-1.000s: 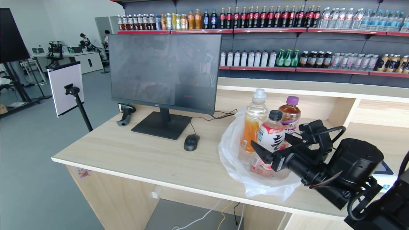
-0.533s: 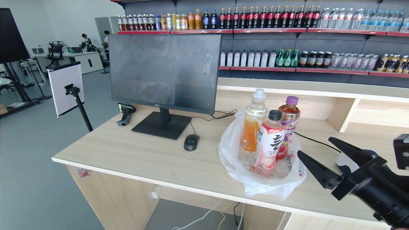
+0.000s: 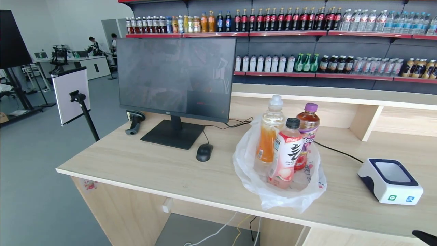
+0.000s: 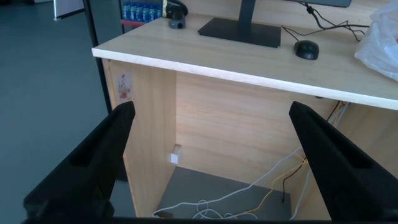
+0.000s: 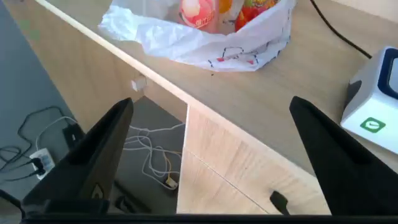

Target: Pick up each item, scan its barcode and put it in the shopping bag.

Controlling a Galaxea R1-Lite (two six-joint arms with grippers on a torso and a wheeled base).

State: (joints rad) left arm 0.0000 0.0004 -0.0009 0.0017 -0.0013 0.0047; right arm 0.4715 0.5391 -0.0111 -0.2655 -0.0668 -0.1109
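Three bottles stand upright in a white shopping bag (image 3: 273, 194) on the wooden counter (image 3: 153, 164): an orange juice bottle (image 3: 269, 131), a pink-labelled bottle with a black cap (image 3: 286, 153) and a purple-capped bottle (image 3: 309, 126). To their right sits the white barcode scanner (image 3: 389, 179). My right gripper (image 5: 211, 102) is open and holds nothing. It hangs in front of the counter edge, below the bag (image 5: 205, 43) and the scanner (image 5: 376, 93); one fingertip (image 3: 425, 235) shows at the head view's lower right corner. My left gripper (image 4: 211, 112) is open with nothing in it, low beside the counter's left end.
A monitor (image 3: 175, 77), a mouse (image 3: 204, 152) and a handheld scanner (image 3: 134, 123) occupy the counter's left half. A black cable (image 3: 338, 153) runs from the bag to the barcode scanner. A raised ledge and drink shelves stand behind. Loose cables (image 5: 149, 162) lie under the counter.
My right gripper has pulled back from the pink-labelled bottle in the bag, moving right and down until almost out of the head view. The bottles stay standing in the bag.
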